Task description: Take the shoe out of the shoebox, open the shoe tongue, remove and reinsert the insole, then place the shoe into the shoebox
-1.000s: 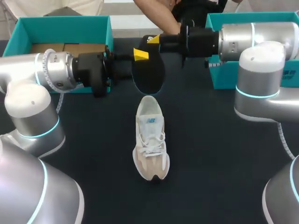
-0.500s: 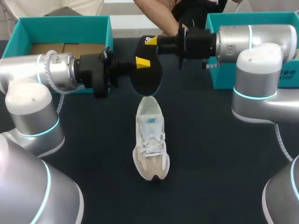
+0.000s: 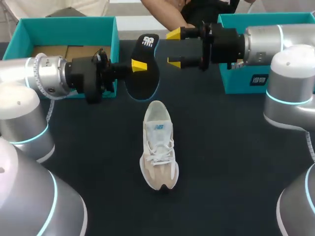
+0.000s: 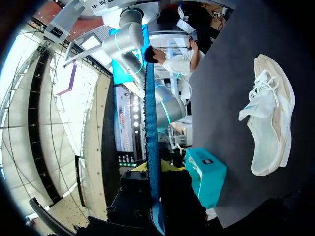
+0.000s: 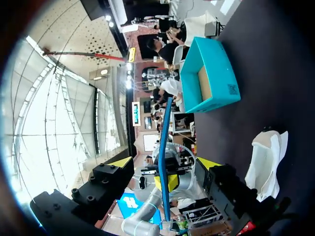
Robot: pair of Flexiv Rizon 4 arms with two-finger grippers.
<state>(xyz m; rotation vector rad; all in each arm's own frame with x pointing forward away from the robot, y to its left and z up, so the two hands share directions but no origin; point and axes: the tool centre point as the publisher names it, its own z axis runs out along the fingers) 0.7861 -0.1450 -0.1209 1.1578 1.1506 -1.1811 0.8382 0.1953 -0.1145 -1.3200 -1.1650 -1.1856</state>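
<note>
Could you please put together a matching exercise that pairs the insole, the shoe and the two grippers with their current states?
Things:
1. insole
2. shoe
3. left gripper
4. right gripper

States:
A. open, holding nothing
B. sole down on the table
C. shut on the insole
D. held in the air beyond the shoe

Pairs: 1-D, 2-B, 3-C, 4-A

Plain black table [image 3: 236,172], matte surface

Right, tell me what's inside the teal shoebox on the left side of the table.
Inside the teal shoebox only a brown cardboard floor shows, with nothing lying on it. The left arm covers the box's near part, so that stretch cannot be checked.
</note>
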